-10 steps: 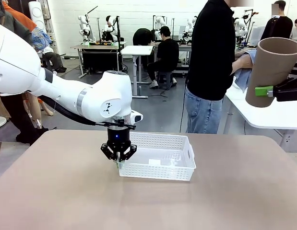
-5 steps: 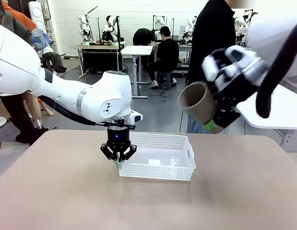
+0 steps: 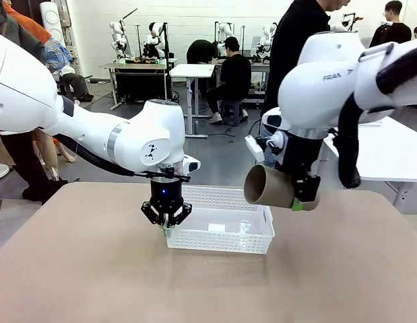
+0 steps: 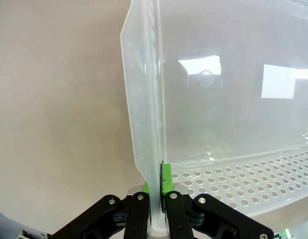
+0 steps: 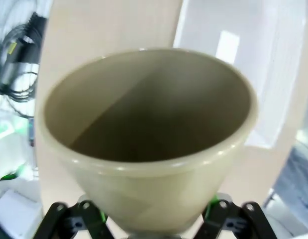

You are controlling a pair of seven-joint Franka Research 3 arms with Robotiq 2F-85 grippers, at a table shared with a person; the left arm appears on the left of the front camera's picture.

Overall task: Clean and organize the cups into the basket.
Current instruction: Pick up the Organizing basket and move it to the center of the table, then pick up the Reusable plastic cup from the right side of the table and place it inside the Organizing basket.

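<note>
Gripping one tan cup (image 3: 272,187), right hand (image 3: 304,196); one basket (image 3: 225,241), left hand (image 3: 167,230).

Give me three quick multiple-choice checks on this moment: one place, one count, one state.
1. Where does the left tool grip the basket?
A) near-left corner wall
B) far right handle
C) floor

2. How many cups lie inside the basket?
A) two
B) one
C) none

3. How does the right tool hold the brown cup?
A) upright
B) on its side, mouth toward picture left
C) upside down

Answers:
1 A, the left wrist view shows it clamped on the wall by the corner.
2 C, the basket's floor is bare.
3 B, the front view shows the open mouth facing left.
</note>
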